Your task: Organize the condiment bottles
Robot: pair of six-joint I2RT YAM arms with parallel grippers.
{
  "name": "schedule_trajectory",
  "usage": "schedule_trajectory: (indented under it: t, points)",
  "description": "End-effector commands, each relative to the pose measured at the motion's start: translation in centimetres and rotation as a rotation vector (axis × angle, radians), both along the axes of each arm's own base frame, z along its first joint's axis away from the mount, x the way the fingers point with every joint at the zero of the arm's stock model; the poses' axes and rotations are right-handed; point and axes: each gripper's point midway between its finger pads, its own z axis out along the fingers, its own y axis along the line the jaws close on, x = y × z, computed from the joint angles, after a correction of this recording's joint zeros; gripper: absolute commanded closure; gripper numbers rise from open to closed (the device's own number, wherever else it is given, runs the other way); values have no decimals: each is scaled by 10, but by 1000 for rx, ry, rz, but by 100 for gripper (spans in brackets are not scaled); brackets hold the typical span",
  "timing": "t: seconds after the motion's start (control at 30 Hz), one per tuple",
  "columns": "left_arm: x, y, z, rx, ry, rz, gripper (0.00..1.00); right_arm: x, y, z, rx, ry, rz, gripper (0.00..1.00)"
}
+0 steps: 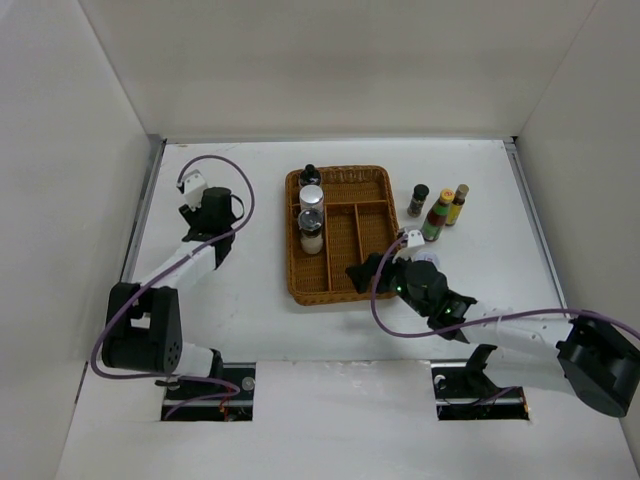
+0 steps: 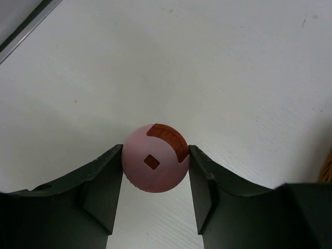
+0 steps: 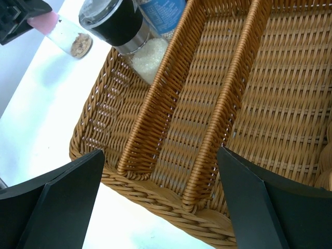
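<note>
LINING UP THE BOTTLES: The left tool [image 2: 155,153] pinches the pink-capped bottle [image 2: 154,174] by its cap, a finger pressed to either side, above the white counter [image 2: 223,62] and left of the wicker tray [image 1: 345,170]. We cannot tell whether the bottle's base touches the counter. We judge that the grip on the cap lets it go down upright into a narrow slot. A black-capped bottle stands in the tray's far compartment, and the left compartment already holds a row of two: a silver-capped jar [image 1: 312,197], then a black-topped grinder [image 1: 312,224]. Bare weave shows at its near end, the likely next berth. Three more stand close together on the counter right of the tray: a dark-capped bottle [image 1: 418,200], a red-and-green bottle [image 1: 437,215] and a yellow bottle [image 1: 457,205]. The right tool [image 3: 160,153] hangs spread wide over the tray's near rim with nothing in it. We read it as standing by, clear of the left slot.
</note>
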Motion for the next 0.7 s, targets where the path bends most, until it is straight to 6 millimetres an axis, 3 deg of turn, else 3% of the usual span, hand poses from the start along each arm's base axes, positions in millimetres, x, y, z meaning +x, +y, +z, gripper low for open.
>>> schedule_trajectory:
  t: [0.0, 0.17, 0.27, 0.33, 0.4, 0.43, 0.53, 0.67]
  points:
    - [6, -14, 53, -20, -162, -42, 67, 2, 5, 29, 84, -63, 5, 4]
    - [-38, -79, 129, -74, -322, -235, 70, 0, 3, 40, 113, -99, 8, 4]
    - [-69, -123, 150, -111, -342, -396, 70, -3, 3, 46, 136, -119, 19, 9]
    - [-86, -154, 152, -140, -339, -501, 70, -4, 1, 52, 152, -133, 16, 28]
    - [-101, -186, 146, -152, -316, -600, 71, -5, -1, 58, 178, -140, 19, 55]
    - [-106, -196, 143, -145, -299, -626, 71, -5, -4, 62, 189, -142, 12, 64]
    - [-118, -217, 130, -98, -244, -657, 71, -6, -12, 71, 216, -156, -3, 68]
    - [-120, -232, 116, -55, -205, -680, 71, -5, -19, 75, 217, -158, -24, 64]
